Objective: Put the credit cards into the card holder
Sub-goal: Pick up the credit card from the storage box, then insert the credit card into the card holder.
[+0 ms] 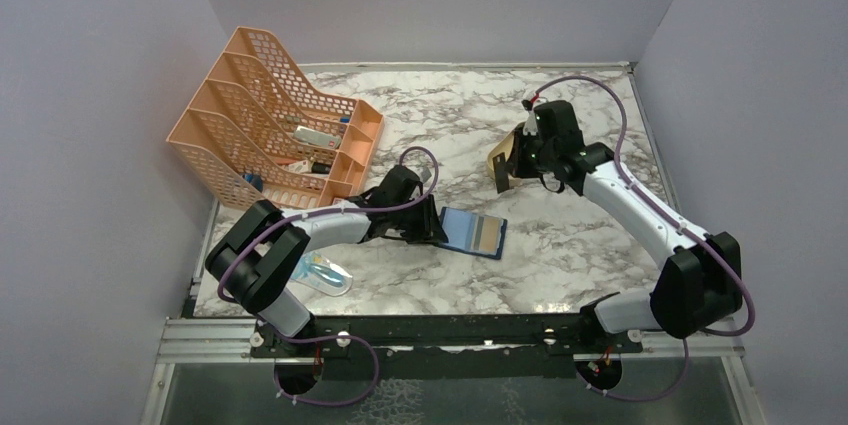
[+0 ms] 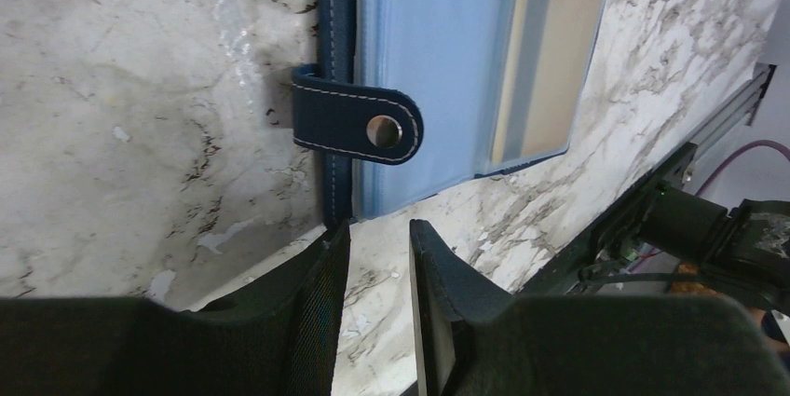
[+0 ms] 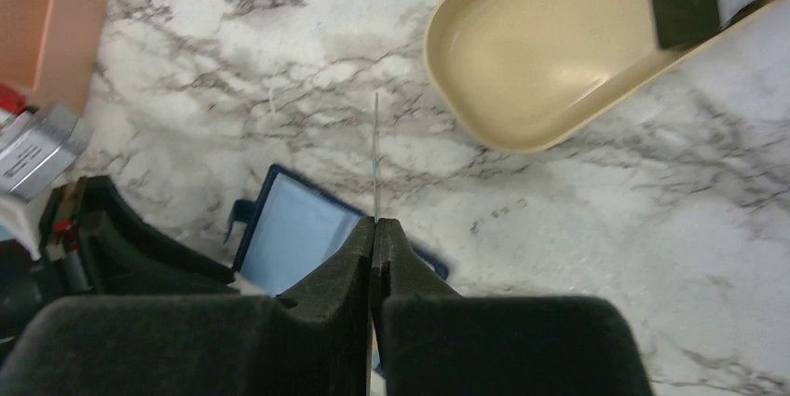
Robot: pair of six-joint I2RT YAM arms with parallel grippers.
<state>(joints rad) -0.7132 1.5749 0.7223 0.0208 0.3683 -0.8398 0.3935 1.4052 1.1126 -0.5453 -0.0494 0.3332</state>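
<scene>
Right gripper (image 3: 374, 226) pinched a thin plastic credit card (image 3: 376, 149) edge-on; left gripper (image 2: 377, 233) gaped empty beside the open navy-blue folding card holder (image 2: 438, 70). Card likely needed aligning with a pocket mouth.

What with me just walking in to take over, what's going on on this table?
The right gripper is shut on a thin card, holding it edge-on above the table, near a tan tray. The card holder lies open on the table with a gold card already in one clear pocket. The left gripper sits at the holder's edge, jaws apart, with nothing between them.
</scene>
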